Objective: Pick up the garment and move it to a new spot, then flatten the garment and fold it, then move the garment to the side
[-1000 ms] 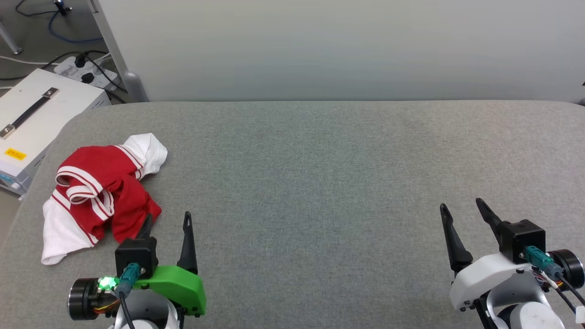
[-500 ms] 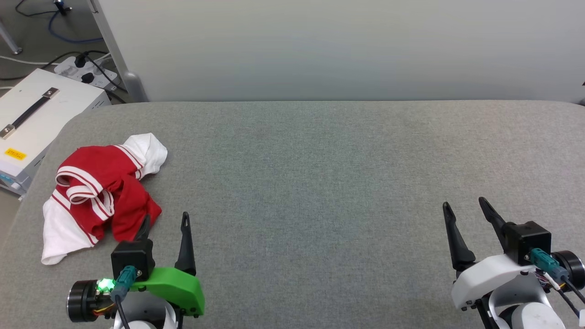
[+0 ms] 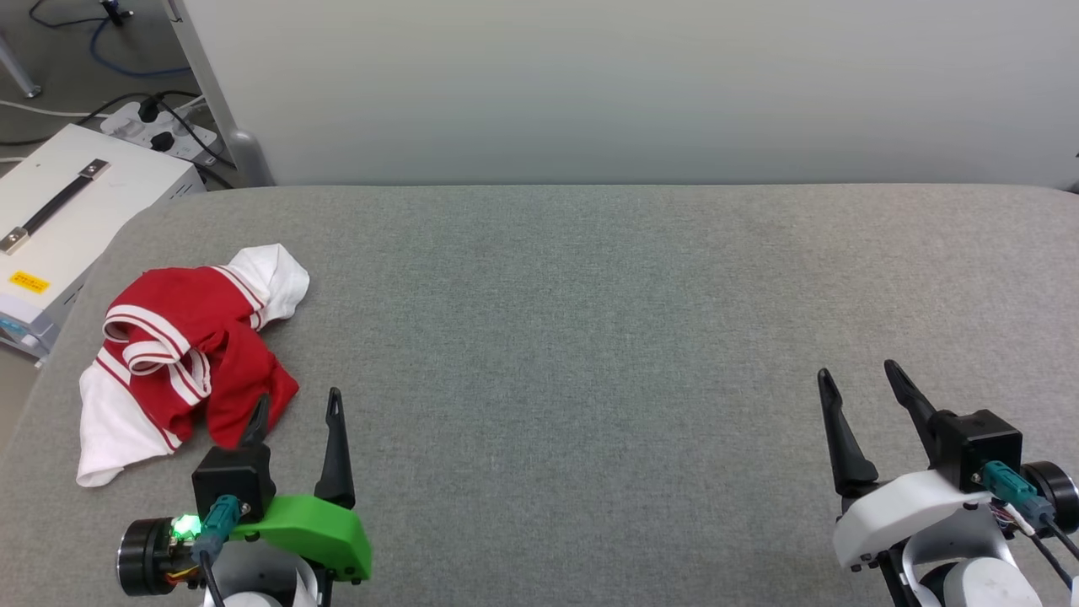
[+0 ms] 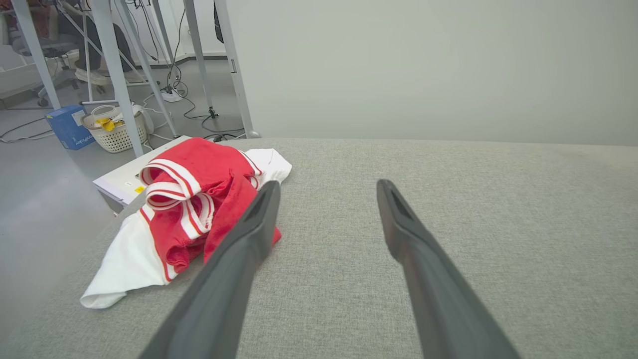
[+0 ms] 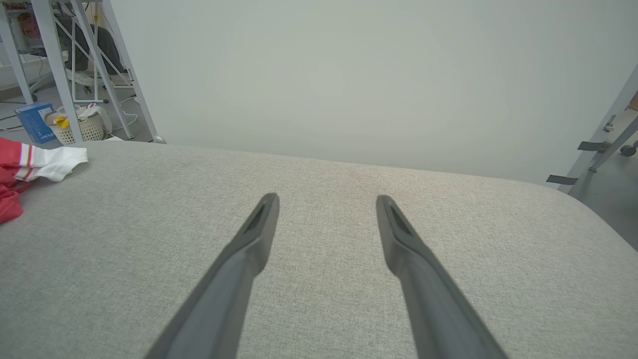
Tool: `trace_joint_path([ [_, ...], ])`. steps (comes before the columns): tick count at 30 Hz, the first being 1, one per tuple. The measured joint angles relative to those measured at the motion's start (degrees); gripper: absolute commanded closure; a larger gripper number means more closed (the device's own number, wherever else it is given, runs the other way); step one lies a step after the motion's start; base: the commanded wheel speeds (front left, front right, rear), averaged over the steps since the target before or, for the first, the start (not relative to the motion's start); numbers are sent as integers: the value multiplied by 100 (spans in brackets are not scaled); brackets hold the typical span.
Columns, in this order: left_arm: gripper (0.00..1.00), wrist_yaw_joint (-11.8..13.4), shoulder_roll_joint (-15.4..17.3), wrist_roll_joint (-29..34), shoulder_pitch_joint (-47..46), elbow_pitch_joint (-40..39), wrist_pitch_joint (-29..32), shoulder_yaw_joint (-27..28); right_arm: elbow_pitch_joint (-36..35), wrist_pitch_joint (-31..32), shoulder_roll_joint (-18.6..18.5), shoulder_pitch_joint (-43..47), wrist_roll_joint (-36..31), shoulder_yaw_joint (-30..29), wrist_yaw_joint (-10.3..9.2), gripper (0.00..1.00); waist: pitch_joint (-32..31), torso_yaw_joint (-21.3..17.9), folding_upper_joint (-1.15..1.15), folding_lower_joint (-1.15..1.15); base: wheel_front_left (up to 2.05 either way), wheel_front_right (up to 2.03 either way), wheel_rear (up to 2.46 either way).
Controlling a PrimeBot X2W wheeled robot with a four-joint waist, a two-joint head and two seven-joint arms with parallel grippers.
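Note:
The garment [image 3: 181, 350] lies crumpled at the left end of the grey table [image 3: 590, 337], red with white sleeves and striped trim; its number and lettering are hidden in the folds. My left gripper [image 3: 297, 403] is open, just near and right of the garment's red hem, with nothing between its fingers. In the left wrist view the garment [image 4: 194, 199] sits left of the open left gripper [image 4: 326, 187], behind one finger. My right gripper [image 3: 856, 375] is open over bare fabric at the lower right. The right wrist view has the right gripper [image 5: 326, 199] open and the garment [image 5: 30, 164] at the far left edge.
A white equipment case [image 3: 59, 219] with a black handle stands off the table's left edge, with a power strip [image 3: 156, 131] and cables on the floor behind. A pale wall panel [image 3: 632, 84] runs along the table's far edge. Table legs and a basket [image 4: 114, 132] stand beyond.
My left gripper has shifted slightly left and toward the garment's red hem. The right gripper has stayed in place. The garment has not moved.

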Motion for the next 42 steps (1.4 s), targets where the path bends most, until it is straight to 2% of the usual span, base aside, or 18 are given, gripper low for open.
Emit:
trace_joint_path([
  [42, 0, -197, 0, -304, -2, 438, -509, -3, 292, -503, 0, -93, 244, -11, 0, 0, 74, 9, 0, 0, 0, 0, 0],
])
